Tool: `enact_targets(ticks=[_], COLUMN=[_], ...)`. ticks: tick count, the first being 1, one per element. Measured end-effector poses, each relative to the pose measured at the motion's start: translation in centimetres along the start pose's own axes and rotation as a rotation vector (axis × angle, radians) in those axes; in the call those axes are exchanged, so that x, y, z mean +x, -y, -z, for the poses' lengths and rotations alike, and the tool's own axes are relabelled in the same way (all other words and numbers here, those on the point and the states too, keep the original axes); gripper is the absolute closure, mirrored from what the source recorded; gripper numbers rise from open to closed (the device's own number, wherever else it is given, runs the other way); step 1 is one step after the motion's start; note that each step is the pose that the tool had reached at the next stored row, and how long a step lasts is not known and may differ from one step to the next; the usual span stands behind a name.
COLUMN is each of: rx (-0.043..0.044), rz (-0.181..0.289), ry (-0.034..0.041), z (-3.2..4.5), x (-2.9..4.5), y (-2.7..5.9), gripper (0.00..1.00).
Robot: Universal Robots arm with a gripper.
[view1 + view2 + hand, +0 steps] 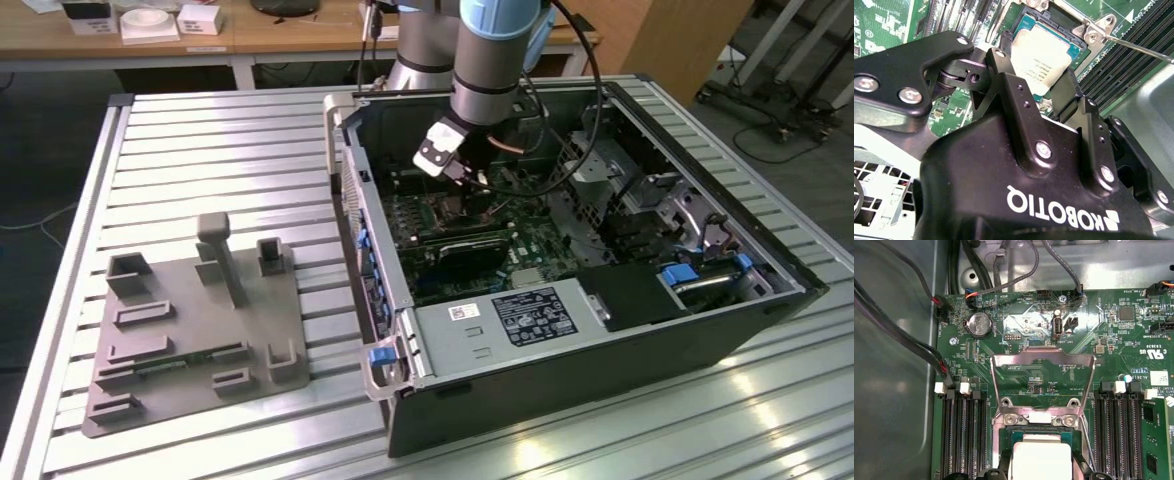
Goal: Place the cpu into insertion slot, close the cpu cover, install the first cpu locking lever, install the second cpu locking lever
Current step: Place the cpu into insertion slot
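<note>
Jaws clamp cpu (1046, 52), insertion slot (1003, 434) mostly hidden beneath; cpu cover (1041, 361) raised.

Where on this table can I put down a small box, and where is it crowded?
Free: the bare table slats between the far edge, the fixture and the case; also the near strip in front of the case. Crowded: inside the case, where the tool hangs over the cpu among cables.
</note>
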State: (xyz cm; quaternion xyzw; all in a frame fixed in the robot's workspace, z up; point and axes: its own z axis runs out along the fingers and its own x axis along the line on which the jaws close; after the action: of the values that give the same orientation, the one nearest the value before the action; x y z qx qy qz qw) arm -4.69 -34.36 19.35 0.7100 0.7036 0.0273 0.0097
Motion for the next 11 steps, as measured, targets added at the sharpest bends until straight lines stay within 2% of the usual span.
enact_targets(ticks=[11], rx=[0.0014], rz=[0.019], ry=[-0.0006], z=[-0.29], x=[0.01], y=[0.02], gripper=[0.46])
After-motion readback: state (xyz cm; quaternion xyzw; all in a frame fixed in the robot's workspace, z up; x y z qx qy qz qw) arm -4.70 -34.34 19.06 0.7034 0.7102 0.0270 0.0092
